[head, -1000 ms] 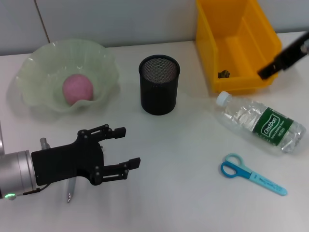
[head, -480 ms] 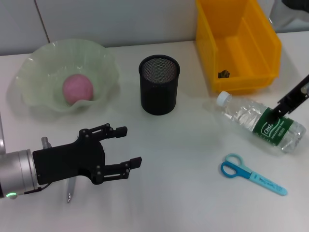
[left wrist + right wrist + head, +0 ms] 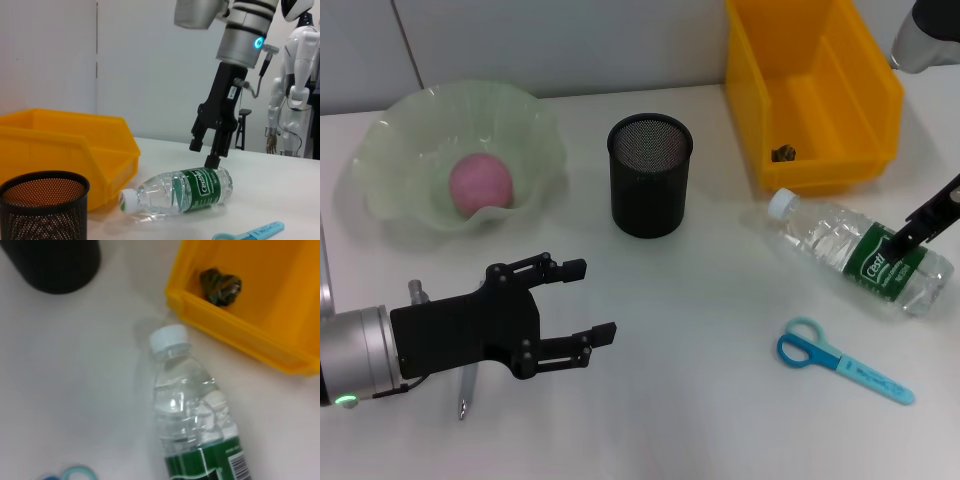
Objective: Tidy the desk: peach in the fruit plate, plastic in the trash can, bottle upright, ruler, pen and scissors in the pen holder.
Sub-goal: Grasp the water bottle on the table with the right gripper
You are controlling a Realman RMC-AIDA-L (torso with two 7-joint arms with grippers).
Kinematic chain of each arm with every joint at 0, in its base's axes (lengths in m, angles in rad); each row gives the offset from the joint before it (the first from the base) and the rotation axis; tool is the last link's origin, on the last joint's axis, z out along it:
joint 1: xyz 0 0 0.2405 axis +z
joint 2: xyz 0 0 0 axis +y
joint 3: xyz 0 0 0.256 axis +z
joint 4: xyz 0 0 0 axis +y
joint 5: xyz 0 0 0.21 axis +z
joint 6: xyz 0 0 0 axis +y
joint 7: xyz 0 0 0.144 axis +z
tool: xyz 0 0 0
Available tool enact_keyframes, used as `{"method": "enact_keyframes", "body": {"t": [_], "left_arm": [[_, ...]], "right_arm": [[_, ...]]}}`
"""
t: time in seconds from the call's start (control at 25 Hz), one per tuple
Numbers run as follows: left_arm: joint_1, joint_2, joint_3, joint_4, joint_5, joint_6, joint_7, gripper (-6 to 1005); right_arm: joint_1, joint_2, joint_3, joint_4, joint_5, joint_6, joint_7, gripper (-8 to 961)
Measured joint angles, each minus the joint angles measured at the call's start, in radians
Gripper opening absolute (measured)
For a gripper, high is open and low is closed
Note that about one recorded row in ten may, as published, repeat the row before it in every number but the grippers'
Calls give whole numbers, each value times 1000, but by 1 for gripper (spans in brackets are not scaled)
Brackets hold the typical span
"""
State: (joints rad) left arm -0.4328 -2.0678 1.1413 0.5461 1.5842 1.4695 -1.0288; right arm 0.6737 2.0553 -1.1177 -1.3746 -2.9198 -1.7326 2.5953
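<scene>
— What's on the bench [image 3: 720,330] from where you stand?

— Biggest thing is the yellow trash can [image 3: 810,90] at the far right, with a dark crumpled scrap of plastic [image 3: 782,153] lying inside it. Over at the far left sits the green fruit plate [image 3: 460,155], and the peach [image 3: 480,185] rests in it.

— And the arms?

— The left pincer [image 3: 570,300] hovers low over the near left of the bench, fingers spread wide, nothing between them. The right pincer [image 3: 209,152] hangs above the bottle [image 3: 860,255], its two fingers apart, one tip down at the green label — grasping nothing.

— So the bottle is lying down?

— On its side, yes, just in front of the trash can, white cap pointing toward the pen holder [image 3: 650,175]. That black mesh cup stands upright in the middle, between the plate and the bin.

— Smaller bits?

— The scissors [image 3: 840,360] lie flat near the front right, just this side of the bottle. The pen [image 3: 465,385] lies under the left arm, mostly hidden by it.
</scene>
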Motion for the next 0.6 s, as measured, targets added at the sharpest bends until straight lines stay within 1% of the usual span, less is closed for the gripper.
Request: {"method": "enact_keyframes", "body": {"t": [0.04,0.2,0.24,0.36,0.44,0.48,0.56,0.6], "left_arm": [[0,0,0,0,0,0,0,811],[0,0,0,0,0,0,0,811],[0,0,0,0,0,0,0,811],[0,0,0,0,0,0,-1,811],[0,0,0,0,0,0,-1,811],[0,0,0,0,0,0,-1,811],[0,0,1,0,0,0,-1,810],[0,0,1,0,0,0,-1,810]], "right_arm": [[5,-2,2,40,0,28,2,812],[12,-2,2,87,0,60,2,810],[14,0,2,102,0,85,3,809],[16,3,-1,114,0,101,3,807],[29,2,-3,157,0,120,4,805],[29,2,-3,157,0,120,4,805],[47,1,-5,212,0,145,4,803],[47,1,-5,212,0,145,4,803]]}}
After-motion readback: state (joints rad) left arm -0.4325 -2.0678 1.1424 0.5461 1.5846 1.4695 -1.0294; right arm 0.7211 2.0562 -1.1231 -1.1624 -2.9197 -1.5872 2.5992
